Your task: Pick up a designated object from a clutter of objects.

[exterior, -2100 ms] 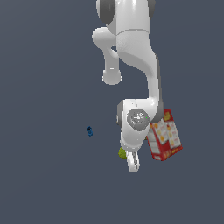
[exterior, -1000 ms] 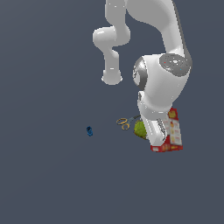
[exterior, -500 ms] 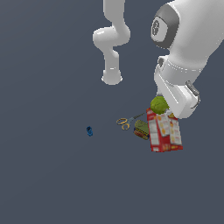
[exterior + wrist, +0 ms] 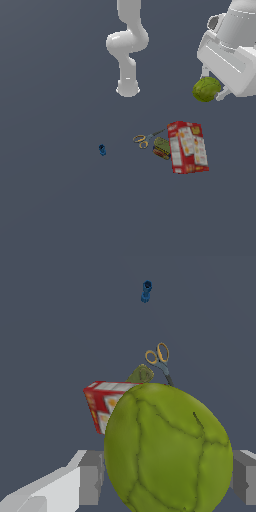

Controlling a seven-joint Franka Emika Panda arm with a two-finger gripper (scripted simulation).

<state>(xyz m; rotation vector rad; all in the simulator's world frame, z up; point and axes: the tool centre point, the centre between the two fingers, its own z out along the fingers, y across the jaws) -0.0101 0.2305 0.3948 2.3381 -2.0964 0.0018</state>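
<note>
Yellow-green and lumpy, the fruit (image 4: 206, 89) hangs high at the exterior view's right, pressed against the underside of the white pincer (image 4: 216, 91), well above the grey bench (image 4: 60, 200). The pincer's fingers both show in this view, one on each side of the fruit. Down on the bench the red box (image 4: 187, 147) lies with its printed face up; the green-red can (image 4: 161, 148) sits touching its side toward the exterior view's left, and the yellow-handled scissors (image 4: 143, 139) lie just beside the can. The tiny blue piece (image 4: 102, 149) lies well apart from them, farther to the exterior view's left.

In the wrist view the fruit (image 4: 168, 448) fills the foreground between the two grey fingers (image 4: 91, 478), one on each flank; the pincer (image 4: 169, 480) is clenched on it. Beyond it, far off, lie the red box (image 4: 102, 401), the can (image 4: 141, 374), the scissors (image 4: 159, 357) and the blue piece (image 4: 146, 291).
</note>
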